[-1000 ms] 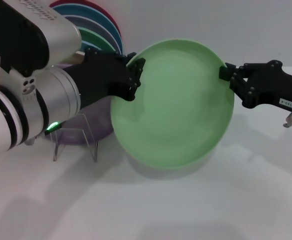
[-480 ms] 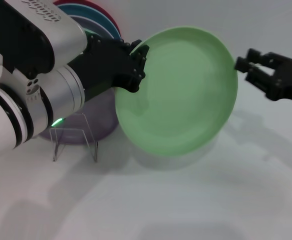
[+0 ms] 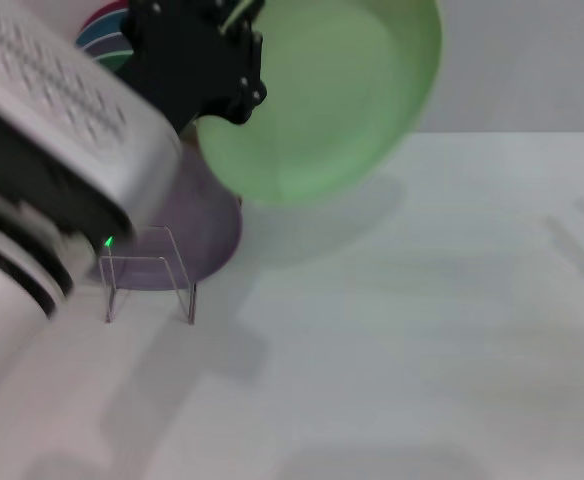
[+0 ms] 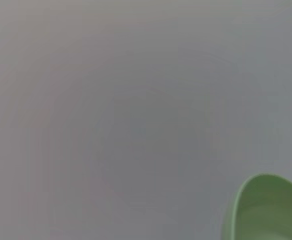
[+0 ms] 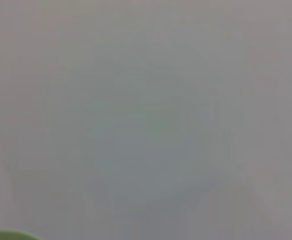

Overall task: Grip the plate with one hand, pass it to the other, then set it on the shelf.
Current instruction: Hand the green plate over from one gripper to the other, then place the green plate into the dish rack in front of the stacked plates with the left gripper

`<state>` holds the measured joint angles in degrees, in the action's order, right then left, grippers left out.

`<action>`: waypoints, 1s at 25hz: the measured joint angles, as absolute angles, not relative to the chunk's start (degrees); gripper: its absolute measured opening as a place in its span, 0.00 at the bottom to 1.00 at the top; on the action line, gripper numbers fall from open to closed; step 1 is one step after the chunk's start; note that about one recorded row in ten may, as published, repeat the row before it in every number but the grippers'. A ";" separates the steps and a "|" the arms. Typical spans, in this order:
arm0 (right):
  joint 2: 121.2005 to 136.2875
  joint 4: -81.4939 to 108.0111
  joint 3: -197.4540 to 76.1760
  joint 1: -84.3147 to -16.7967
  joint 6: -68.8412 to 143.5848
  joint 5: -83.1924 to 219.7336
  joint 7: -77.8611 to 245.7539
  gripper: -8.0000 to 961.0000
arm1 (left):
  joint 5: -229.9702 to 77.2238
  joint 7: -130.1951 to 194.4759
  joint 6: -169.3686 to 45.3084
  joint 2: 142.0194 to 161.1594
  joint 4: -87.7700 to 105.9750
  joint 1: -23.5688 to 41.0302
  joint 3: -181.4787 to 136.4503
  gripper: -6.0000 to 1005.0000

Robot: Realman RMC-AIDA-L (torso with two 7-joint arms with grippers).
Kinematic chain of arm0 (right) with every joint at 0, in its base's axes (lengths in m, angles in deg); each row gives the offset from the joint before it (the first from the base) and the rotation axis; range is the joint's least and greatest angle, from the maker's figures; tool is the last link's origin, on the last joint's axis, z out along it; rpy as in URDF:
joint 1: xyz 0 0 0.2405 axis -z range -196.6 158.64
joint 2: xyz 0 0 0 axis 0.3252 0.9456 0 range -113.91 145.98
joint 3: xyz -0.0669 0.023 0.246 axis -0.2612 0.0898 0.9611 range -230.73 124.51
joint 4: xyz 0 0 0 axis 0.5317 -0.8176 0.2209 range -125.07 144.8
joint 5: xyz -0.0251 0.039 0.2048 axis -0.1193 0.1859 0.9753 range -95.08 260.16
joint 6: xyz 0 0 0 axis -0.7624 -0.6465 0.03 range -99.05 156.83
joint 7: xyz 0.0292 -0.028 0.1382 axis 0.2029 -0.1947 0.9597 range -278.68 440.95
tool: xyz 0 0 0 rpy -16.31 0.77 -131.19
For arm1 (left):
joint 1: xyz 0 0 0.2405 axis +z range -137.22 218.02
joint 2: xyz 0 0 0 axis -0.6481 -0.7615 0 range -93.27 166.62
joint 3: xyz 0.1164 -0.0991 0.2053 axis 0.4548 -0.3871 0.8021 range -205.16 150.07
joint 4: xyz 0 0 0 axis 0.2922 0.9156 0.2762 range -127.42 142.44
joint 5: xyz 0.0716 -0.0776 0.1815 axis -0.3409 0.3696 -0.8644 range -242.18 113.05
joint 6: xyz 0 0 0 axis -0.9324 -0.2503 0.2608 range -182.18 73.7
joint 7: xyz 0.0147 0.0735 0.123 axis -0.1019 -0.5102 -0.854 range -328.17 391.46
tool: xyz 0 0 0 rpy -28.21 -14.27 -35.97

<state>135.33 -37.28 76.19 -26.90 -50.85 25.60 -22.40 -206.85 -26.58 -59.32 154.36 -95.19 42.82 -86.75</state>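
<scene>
The pale mint-green plate [image 3: 322,90] hangs tilted in the air at the top middle of the head view. My left gripper [image 3: 240,60], black on the bulky white-grey arm with a small green light, is shut on the plate's left rim. The plate's edge also shows in the left wrist view [image 4: 266,210] and as a sliver in the right wrist view [image 5: 6,235]. The thin metal wire shelf [image 3: 147,275] stands on the table at lower left, below the plate. My right gripper is out of view.
A lilac purple plate [image 3: 207,225] leans behind the shelf. Several coloured plates [image 3: 107,25] stand stacked at the top left behind my left arm. The white table [image 3: 422,330] spreads to the right.
My right gripper let go of the plate's right rim and drew back out of the head view. My left gripper lifted the plate up and a little left.
</scene>
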 joint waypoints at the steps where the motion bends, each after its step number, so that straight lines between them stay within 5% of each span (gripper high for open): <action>1: 135.34 -36.97 76.72 -26.91 -51.24 25.63 -22.44 0.70 | -208.00 -27.67 -65.05 154.28 -93.39 43.18 -84.80 0.06; 7: 135.33 -34.74 77.39 -27.15 -51.88 25.41 -22.87 0.73 | -226.59 -5.97 -106.90 150.13 -74.80 42.62 -80.40 0.06; 11: 135.29 -34.38 77.31 -27.45 -51.90 25.34 -22.89 0.73 | -229.65 8.63 -117.54 149.14 -65.87 40.92 -84.74 0.06; 16: 135.19 -34.30 76.97 -27.77 -52.13 25.27 -22.96 0.73 | -230.11 22.45 -140.21 147.57 -39.30 31.21 -90.00 0.06; 18: 135.13 -34.01 76.91 -28.15 -52.64 25.23 -22.98 0.73 | -230.13 23.76 -153.66 147.62 -18.97 22.59 -91.04 0.06; 25: 135.12 -33.28 76.35 -29.04 -53.75 25.06 -23.01 0.73 | -230.11 24.66 -160.25 147.47 -0.47 14.86 -90.70 0.06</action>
